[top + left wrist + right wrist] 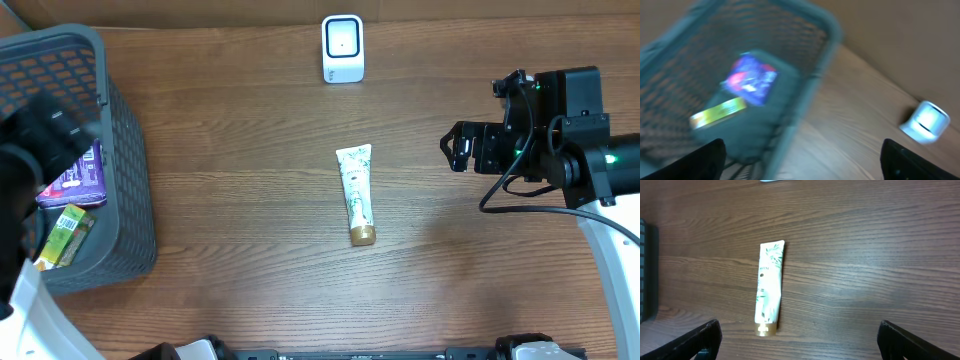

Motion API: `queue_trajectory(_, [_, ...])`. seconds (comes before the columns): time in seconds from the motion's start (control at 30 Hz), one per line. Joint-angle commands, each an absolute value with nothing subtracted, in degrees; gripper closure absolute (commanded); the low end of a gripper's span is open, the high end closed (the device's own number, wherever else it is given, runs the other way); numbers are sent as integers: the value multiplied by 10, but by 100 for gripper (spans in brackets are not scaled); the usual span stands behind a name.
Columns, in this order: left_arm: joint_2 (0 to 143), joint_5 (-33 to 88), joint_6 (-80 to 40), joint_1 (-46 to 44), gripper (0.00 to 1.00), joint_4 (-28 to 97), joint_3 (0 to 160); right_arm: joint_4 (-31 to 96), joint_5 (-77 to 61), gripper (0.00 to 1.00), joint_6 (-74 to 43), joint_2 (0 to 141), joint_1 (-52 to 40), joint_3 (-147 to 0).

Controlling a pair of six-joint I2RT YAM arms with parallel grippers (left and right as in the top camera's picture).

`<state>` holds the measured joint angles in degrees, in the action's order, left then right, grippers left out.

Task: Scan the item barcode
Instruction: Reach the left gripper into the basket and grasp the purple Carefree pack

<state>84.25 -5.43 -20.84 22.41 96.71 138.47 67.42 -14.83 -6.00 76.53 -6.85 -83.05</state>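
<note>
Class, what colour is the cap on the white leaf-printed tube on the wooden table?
Gold. The cap shows best in the right wrist view.

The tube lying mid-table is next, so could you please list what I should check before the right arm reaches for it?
1. Right claw open and empty: ok.
2. Tube lying flat, on its own, nothing touching it: ok.
3. Path from right claw to tube free of objects: ok.
4. Scanner standing beyond the tube, nothing in front of it: ok.
5. Left claw away from the tube, open above the basket: ok.
6. Barcode on the tube's upper face: cannot tell; none is visible in any view.
</note>
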Motion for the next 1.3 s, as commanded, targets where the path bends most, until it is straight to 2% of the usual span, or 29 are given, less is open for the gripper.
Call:
queue_trajectory(0.0, [851, -64, -201, 311, 6, 968, 1334, 674, -151, 0, -60, 764, -71, -846])
queue_trajectory(0.13, [876, -64, -201, 371, 6, 964, 1288, 672, -151, 0, -60, 764, -71, -846])
queue_trajectory(0.33, [927, -59, -201, 405, 9, 923, 1227, 672, -151, 0, -60, 764, -71, -846])
queue_trajectory(0.8, [1040, -62, -170, 405, 13, 882, 1201, 673, -151, 0, -60, 764, -71, -846])
queue_trajectory(1.1, [1124, -62, -102, 405, 15, 762, 1201, 672, -151, 0, -60, 764, -71, -846])
queue_trajectory(1.27, [1176, -61, -87, 404, 18, 759, 1201, 671, -151, 0, -60, 764, -71, -846])
